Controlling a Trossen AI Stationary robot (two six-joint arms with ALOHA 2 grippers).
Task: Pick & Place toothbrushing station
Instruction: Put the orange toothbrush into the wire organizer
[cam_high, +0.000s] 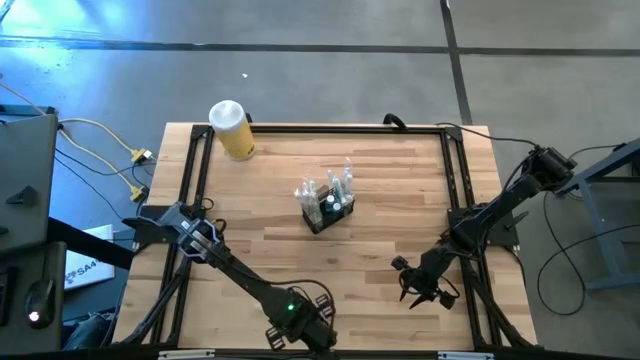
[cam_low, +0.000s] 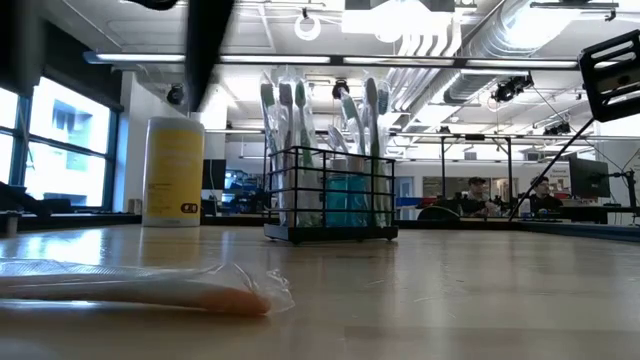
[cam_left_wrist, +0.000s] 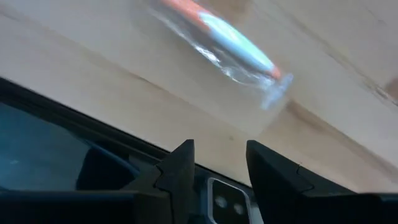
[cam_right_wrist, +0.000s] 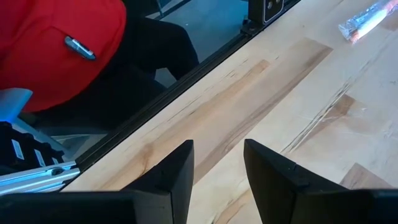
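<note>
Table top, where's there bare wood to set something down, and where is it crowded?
Bare wood lies between the yellow jar and the black caddy, and between the caddy and the right gripper. The near edge is crowded: a wrapped toothbrush lies there, close to the left gripper. Both grippers stand open, holding nothing.

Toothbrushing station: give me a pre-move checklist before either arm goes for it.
1. Toothbrushing station upright mid-table, brushes standing in it: ok.
2. Yellow jar stands apart from the station, toward the far left corner: ok.
3. Left gripper open and empty, at the table's near edge: ok.
4. Right gripper open and empty, over bare wood near the right front: ok.
5. Wrapped toothbrush lying loose on the near table, outside the station: not ok.
6. Which station side gives a firm grasp: cannot tell.
</note>
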